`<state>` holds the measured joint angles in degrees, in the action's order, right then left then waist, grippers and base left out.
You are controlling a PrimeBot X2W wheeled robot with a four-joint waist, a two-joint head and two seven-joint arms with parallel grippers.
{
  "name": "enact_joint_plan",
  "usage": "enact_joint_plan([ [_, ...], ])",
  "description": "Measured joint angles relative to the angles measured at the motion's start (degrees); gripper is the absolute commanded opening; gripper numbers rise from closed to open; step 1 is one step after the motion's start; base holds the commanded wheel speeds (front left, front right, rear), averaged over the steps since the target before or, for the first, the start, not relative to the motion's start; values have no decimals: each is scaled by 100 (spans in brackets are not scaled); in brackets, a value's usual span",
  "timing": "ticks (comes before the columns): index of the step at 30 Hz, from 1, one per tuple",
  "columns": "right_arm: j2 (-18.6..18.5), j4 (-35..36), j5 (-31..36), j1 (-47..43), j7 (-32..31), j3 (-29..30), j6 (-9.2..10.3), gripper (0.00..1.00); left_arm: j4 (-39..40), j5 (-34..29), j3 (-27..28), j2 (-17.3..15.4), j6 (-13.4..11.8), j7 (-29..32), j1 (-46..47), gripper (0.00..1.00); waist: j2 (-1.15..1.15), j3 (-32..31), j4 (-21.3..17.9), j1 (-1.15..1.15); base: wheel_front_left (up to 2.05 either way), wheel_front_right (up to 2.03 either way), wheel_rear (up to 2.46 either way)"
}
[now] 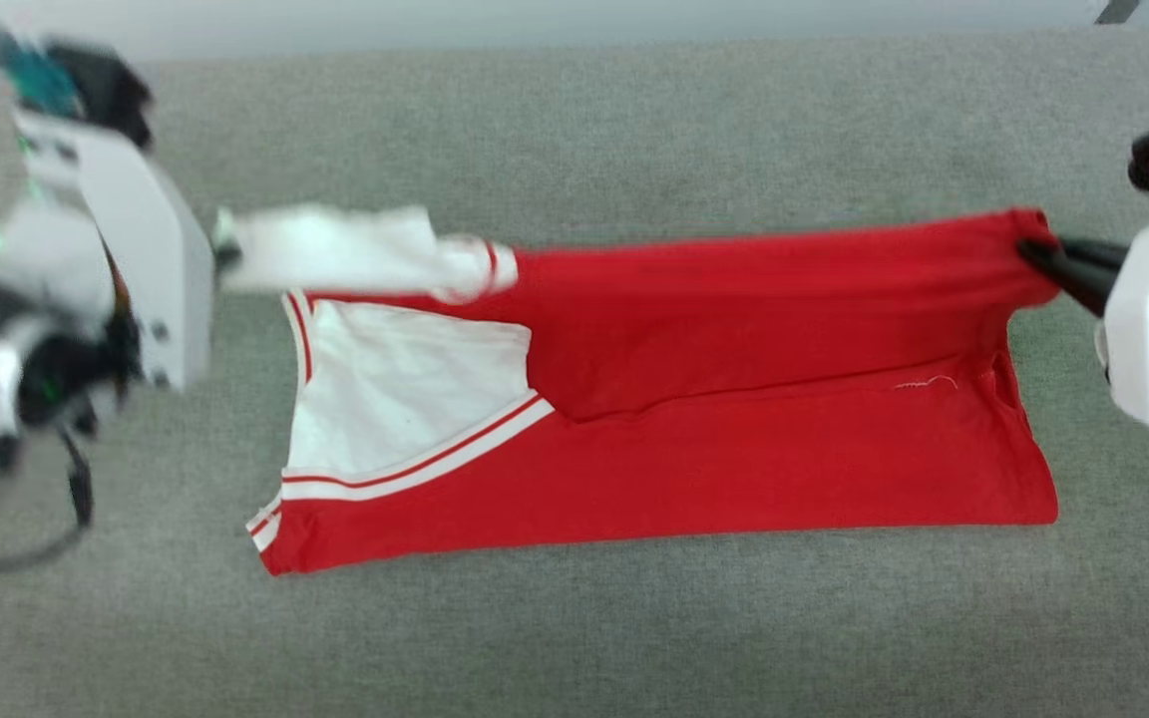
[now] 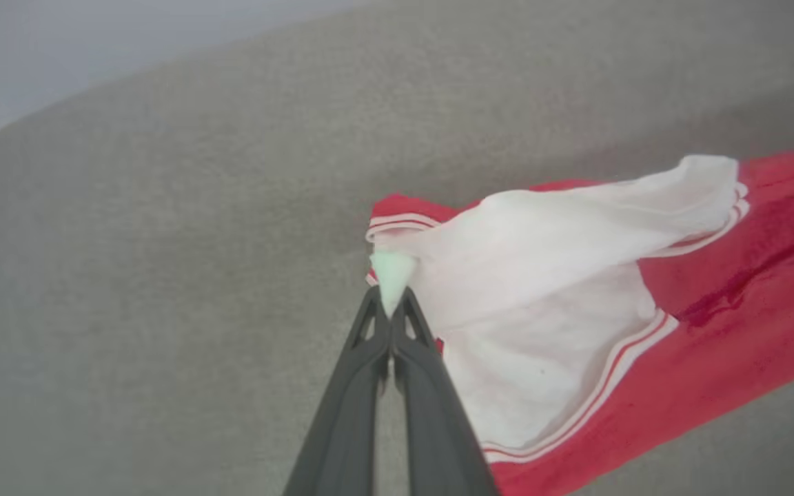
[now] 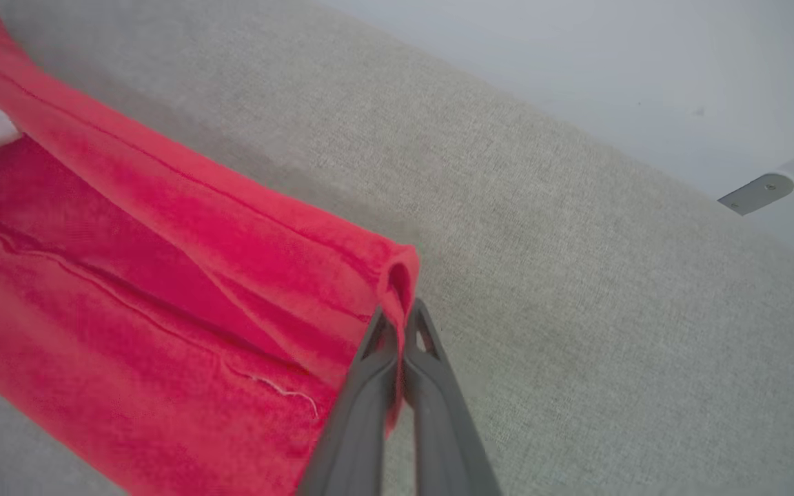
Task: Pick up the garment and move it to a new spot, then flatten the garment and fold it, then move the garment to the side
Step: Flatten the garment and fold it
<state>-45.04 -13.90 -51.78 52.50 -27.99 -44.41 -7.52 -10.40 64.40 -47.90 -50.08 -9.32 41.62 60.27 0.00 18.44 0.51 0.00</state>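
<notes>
1. Grey woven cloth [image 1: 574,638] covers the whole work surface, with a pale wall [image 3: 576,55] behind it.
2. Closest in, the left gripper [image 2: 390,303] is pinched tight on the tip of a white sleeve [image 2: 542,234] and holds it lifted off the surface.
3. At the other end, the right gripper [image 3: 400,318] is clamped on the far corner of the red hem [image 3: 397,275], which curls over its fingertips.
4. Between the two, the garment [image 1: 734,399] lies lengthwise across the middle of the surface. Its far long edge is raised and stretched taut. The near half rests flat, with a second white sleeve [image 1: 405,399] lying on top of it.
5. The folding step looks to be in hand: the far edge is up, ready to be laid over the near one.
6. The next move calls for both arms to travel together toward the robot, with the edge tight and level. They should lower it in line with the near edge before letting go. Uneven speed would likely skew the crease or drag the lower layer.
</notes>
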Motion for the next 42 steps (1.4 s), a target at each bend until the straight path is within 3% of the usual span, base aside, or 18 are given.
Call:
enact_joint_plan([
  [5,-140,55,-59,-625,0,159,0,0,991,205,-60,-336,-599,-58,-892,0,0,-61,25,0,0,0,0],
  [9,-97,-27,-74,-1063,-1,231,0,0,1250,365,-172,-355,-781,-133,-1378,0,0,-59,27,0,0,0,0],
  [14,196,-234,-67,-1308,-73,240,0,0,964,438,-326,-92,-698,-216,-1605,0,0,-59,8,0,0,0,0],
  [21,568,-533,0,-1285,-230,103,1,0,30,513,-535,437,-339,-172,-1594,0,0,-106,-36,0,0,0,0],
  [22,601,-569,-1,-1273,-255,90,1,0,-90,525,-530,504,-281,-174,-1585,24,0,-118,-38,0,0,0,0],
  [24,642,-613,1,-1206,-332,27,1,29,-292,523,-541,598,-220,-200,-1550,54,0,-150,-45,0,0,0,0],
  [25,661,-621,0,-1189,-332,24,1,37,-366,516,-542,634,-216,-229,-1527,84,0,-170,-49,0,0,0,0],
  [26,682,-634,-3,-1189,-342,20,1,49,-426,513,-541,668,-196,-244,-1512,100,0,-192,-51,0,0,0,0],
  [27,687,-641,-8,-1189,-387,12,1,87,-466,512,-539,698,-192,-285,-1505,100,0,-218,-51,0,0,0,0],
  [28,678,-642,-13,-1189,-423,7,1,100,-490,504,-539,714,-177,-309,-1501,100,0,-249,-50,0,0,0,0],
  [37,595,-560,-219,-1248,-637,263,1,100,-223,469,-443,567,-231,-634,-1662,100,0,-627,-24,0,0,0,0],
  [42,609,-637,-303,-1505,-680,652,1,100,221,377,-285,425,-332,-1315,-2022,100,0,-875,5,0,0,0,0],
])
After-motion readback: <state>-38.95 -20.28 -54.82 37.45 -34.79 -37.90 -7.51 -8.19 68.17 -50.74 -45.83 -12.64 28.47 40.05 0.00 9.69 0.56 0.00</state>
